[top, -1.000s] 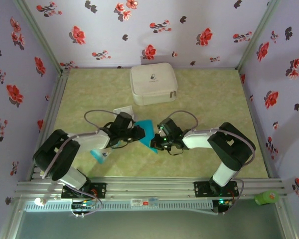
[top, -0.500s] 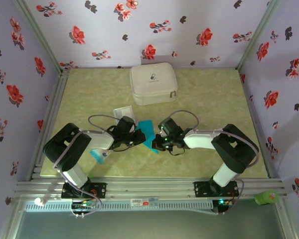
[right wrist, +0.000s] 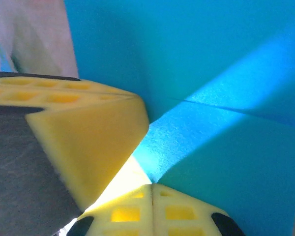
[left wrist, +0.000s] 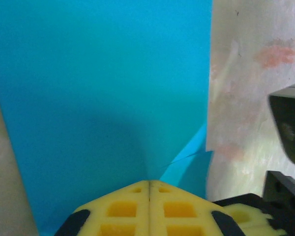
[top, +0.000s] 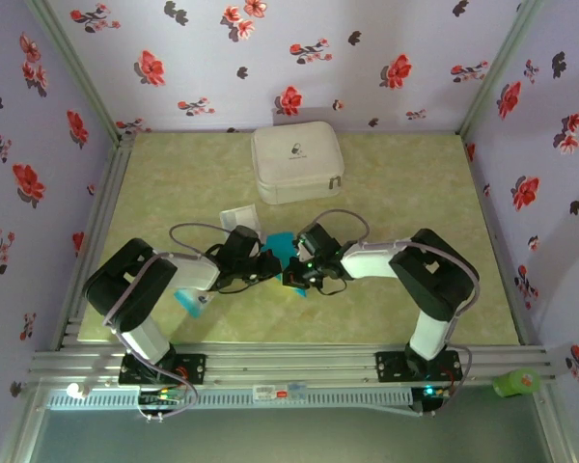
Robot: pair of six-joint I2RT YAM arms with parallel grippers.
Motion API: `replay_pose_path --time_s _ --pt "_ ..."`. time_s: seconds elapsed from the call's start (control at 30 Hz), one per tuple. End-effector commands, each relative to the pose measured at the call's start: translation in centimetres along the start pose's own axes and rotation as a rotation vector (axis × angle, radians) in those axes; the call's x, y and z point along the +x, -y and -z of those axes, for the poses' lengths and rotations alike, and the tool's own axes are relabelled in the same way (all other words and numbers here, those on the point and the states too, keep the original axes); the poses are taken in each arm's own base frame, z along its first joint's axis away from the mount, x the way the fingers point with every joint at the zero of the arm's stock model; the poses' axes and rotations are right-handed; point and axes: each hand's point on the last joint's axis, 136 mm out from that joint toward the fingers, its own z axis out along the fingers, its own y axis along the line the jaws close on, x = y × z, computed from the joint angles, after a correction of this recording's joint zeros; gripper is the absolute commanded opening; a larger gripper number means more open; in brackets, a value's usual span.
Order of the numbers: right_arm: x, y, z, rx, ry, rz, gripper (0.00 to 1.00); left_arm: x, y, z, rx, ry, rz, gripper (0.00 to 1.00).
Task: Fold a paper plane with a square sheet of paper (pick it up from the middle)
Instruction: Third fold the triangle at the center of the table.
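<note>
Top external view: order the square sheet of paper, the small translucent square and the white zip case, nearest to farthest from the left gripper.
1. square sheet of paper, at the fingertips of the left gripper.
2. small translucent square, just behind it, to the left.
3. white zip case, at the back, centre.

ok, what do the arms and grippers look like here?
Both arms have black joint housings and white links: left arm, right arm. A thin grey cable loops over each wrist. Left gripper and right gripper have yellow finger pads with square cut-outs on black mounts.
</note>
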Motion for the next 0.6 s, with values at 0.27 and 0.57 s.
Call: replay_pose_path --time_s 0.27,0.57 --pt "2.6 3.2 0.5 0.028 0.001 -0.045 0.06 1.7 -3.6 -0.3 -0.114 -0.05 0.025 0.04" --pt "4.5 4.9 2.0 0.057 -0.008 -0.031 0.07 1.9 -4.2 -0.3 -0.131 -0.05 0.034 0.03"
